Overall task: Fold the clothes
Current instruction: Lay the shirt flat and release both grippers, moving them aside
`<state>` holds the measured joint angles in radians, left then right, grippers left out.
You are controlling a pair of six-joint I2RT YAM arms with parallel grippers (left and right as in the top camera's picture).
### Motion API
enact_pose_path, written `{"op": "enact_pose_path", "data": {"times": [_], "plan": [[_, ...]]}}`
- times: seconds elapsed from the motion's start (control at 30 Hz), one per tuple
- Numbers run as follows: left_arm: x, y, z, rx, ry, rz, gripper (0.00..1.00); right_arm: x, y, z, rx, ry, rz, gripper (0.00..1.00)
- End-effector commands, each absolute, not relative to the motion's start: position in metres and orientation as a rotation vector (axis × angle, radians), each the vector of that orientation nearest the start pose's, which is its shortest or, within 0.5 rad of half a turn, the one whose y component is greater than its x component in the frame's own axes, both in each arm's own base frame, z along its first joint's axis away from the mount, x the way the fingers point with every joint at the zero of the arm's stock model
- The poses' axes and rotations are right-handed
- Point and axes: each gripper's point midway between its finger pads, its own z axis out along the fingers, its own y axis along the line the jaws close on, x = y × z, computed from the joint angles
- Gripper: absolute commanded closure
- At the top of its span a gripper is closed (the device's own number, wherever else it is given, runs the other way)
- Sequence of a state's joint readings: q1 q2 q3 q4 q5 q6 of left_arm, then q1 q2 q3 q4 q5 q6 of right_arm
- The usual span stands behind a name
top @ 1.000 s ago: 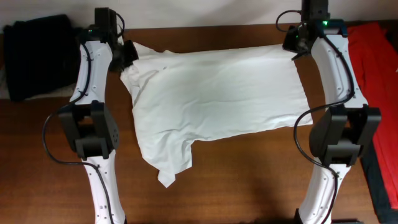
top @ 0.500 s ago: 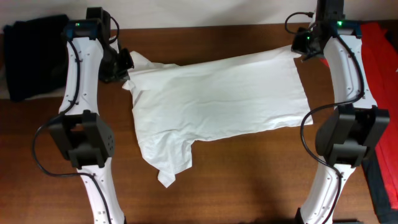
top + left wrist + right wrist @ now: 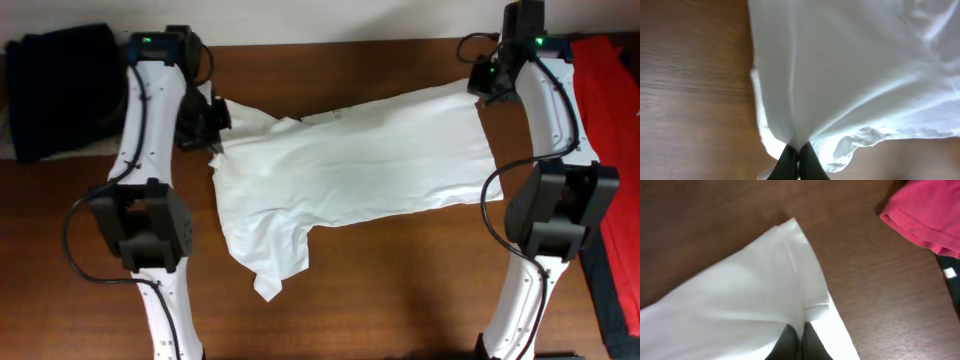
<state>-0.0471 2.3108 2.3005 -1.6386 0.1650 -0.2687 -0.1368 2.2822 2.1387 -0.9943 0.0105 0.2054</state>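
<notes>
The white T-shirt (image 3: pixel 350 160) lies spread across the brown table, wrinkled, with a sleeve hanging toward the front left. No print shows. My left gripper (image 3: pixel 212 118) is shut on the shirt's far left corner; in the left wrist view its dark fingers (image 3: pixel 799 156) pinch the white cloth (image 3: pixel 850 65), which is lifted and stretched. My right gripper (image 3: pixel 482 82) is shut on the far right corner; in the right wrist view its fingers (image 3: pixel 801 335) pinch the cloth (image 3: pixel 750 290) well above the table.
A red garment (image 3: pixel 605 80) lies at the right edge, also in the right wrist view (image 3: pixel 925 215). Folded black clothes (image 3: pixel 60 90) sit at the far left. Bare wood lies in front of the shirt.
Both grippers keep hold of the far corners. The left gripper has moved right and toward the front, bunching the left corner. The far edge now slopes up to the right.
</notes>
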Motion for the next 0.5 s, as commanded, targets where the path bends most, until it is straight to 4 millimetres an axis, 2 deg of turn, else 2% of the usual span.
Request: {"op": "enact_pose_path", "data": {"times": [0.0, 0.2, 0.27, 0.33, 0.37, 0.4, 0.43, 0.47], "plan": [[0.411, -0.055, 0.114, -0.306, 3.25, -0.216, 0.99, 0.54, -0.096, 0.113, 0.486, 2.664, -0.058, 0.96], [0.394, -0.05, 0.077, -0.329, 3.333, -0.171, 0.99, 0.539, -0.095, 0.105, 0.487, 2.684, -0.058, 0.96], [0.39, -0.05, 0.066, -0.332, 3.348, -0.167, 0.99, 0.539, -0.095, 0.102, 0.488, 2.69, -0.059, 0.93], [0.387, -0.05, 0.057, -0.334, 3.361, -0.163, 0.99, 0.536, -0.094, 0.097, 0.49, 2.707, -0.059, 0.82], [0.386, -0.049, 0.055, -0.334, 3.362, -0.158, 0.99, 0.534, -0.094, 0.096, 0.491, 2.715, -0.06, 0.72], [0.387, -0.047, 0.052, -0.331, 3.356, -0.135, 0.88, 0.533, -0.094, 0.095, 0.487, 2.722, -0.061, 0.41], [0.389, -0.043, 0.052, -0.325, 3.349, -0.095, 0.8, 0.532, -0.094, 0.095, 0.488, 2.727, -0.063, 0.36], [0.389, -0.039, 0.051, -0.323, 3.346, -0.065, 0.6, 0.531, -0.094, 0.095, 0.49, 2.732, -0.065, 0.34]]}}
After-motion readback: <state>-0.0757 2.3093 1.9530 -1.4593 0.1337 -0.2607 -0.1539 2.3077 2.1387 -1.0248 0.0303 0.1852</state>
